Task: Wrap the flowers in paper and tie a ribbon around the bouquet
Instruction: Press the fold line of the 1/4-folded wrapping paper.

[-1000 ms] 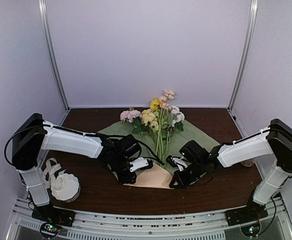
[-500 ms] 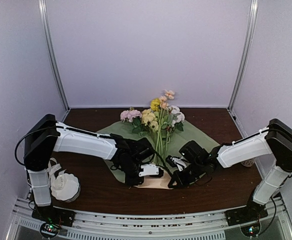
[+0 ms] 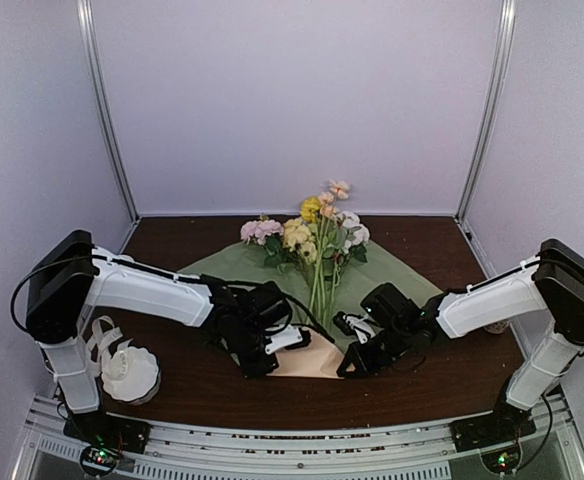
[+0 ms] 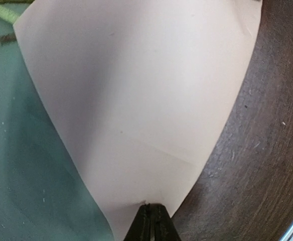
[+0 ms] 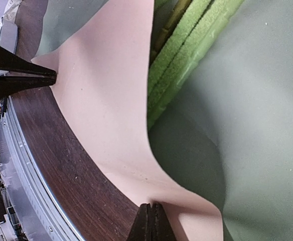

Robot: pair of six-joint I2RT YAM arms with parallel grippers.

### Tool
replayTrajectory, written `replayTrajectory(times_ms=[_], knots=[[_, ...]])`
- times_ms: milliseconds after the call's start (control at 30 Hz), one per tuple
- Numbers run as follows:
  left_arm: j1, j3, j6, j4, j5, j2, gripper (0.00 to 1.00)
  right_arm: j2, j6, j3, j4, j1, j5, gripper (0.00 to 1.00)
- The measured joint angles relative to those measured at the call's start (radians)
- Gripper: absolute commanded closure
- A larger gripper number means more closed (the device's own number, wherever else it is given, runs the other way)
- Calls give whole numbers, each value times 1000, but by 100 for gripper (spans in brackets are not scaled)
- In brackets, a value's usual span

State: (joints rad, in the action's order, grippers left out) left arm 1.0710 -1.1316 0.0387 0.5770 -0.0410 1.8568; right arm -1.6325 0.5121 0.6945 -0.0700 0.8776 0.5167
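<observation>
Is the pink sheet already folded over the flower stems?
Yes: the flowers lie on the green sheet, with the pink sheet folded over the stem ends.

hidden: stem ends under peach paper (image 3: 312,362); cut off: stems (image 5: 184,47) at right-wrist top edge

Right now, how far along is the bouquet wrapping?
Done: the flowers lie on the sage-green sheet, with the peach-pink sheet folded over their stem ends. In hand: the left gripper and right gripper each pinch the peach-pink sheet's near edge. Left: rolling the sheets around them and tying the ribbon, untouched beside the white bowl.
</observation>
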Motion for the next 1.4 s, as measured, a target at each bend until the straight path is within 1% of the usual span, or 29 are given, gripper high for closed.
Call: replayTrajectory(times_ms=[133, 367, 533, 700, 800, 900, 967, 1067, 1133, 1233, 1300, 1400], knots=[[-23, 31, -92, -3, -12, -24, 92, 0, 0, 0, 0, 0, 0, 100], [-35, 97, -189, -1, -22, -79, 91, 0, -1, 0, 1, 0, 0, 100], [-45, 171, -243, 47, -37, -150, 83, 0, -1, -1, 3, 0, 1, 100], [-85, 209, -304, 66, -90, -195, 71, 0, -2, -1, 3, 0, 2, 100], [-95, 213, -330, 78, -118, -214, 69, 0, -3, -1, 3, 0, 2, 100], [-87, 181, -320, 83, -144, -234, 69, 0, 0, -1, 3, 0, 2, 100], [-65, 126, -288, 83, -153, -235, 68, 0, 9, -1, 4, 0, 2, 100], [-27, 5, -224, 72, -175, -208, 68, 0, 19, -1, 5, 0, 2, 100], [-13, -66, -185, 68, -177, -168, 68, 0, 27, -2, 6, 0, 2, 100], [-12, -146, -128, 73, -161, -65, 68, 2, 42, -6, 13, 0, 3, 100], [-16, -175, -93, 92, -161, 5, 66, 5, 48, -11, 21, 0, 3, 100], [-29, -191, -50, 126, -183, 71, 67, 10, 60, -16, 27, 0, 5, 100]])
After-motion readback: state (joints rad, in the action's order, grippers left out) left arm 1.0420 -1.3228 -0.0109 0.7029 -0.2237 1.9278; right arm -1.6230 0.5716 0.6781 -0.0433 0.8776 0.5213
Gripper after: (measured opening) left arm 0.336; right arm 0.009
